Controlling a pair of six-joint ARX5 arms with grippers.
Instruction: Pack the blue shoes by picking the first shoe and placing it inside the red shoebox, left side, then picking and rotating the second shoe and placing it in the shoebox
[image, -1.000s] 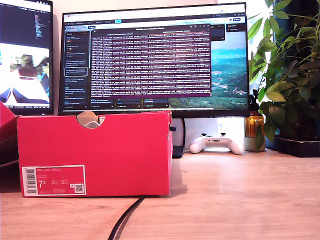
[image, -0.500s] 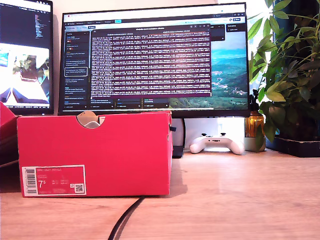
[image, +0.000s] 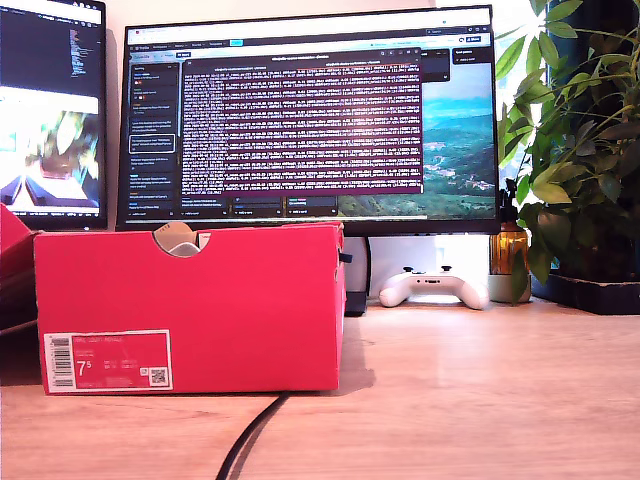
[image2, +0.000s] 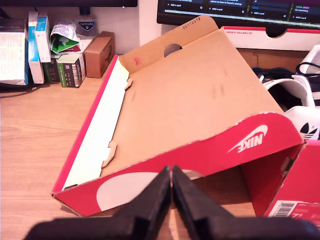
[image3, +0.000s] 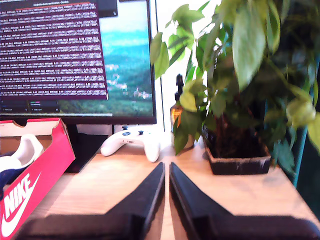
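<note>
The red shoebox (image: 190, 300) stands at the exterior view's left with its label facing the camera. A pale bit of shoe (image: 180, 241) shows in the rim notch. No gripper appears in the exterior view. In the first wrist view my first gripper (image2: 171, 171) is shut on nothing, just short of the box's open lid (image2: 190, 100). The blue shoes (image2: 305, 120) lie in the box beyond the lid. My second gripper (image3: 166, 166) is also shut and empty over bare desk. Beside it is the shoebox (image3: 35, 175) with a shoe's white heel (image3: 25, 147) inside.
Two monitors (image: 310, 120) stand behind the box. A white game controller (image: 433, 287), an amber bottle (image: 509, 255) and a potted plant (image: 585, 150) are at the exterior view's right. A black cable (image: 250, 435) runs forward from the box. Small cartons (image2: 50, 50) line the wall.
The shoebox and desk objects have not moved. Only the camera picture on the monitor at the exterior view's left has shifted and blurred.
</note>
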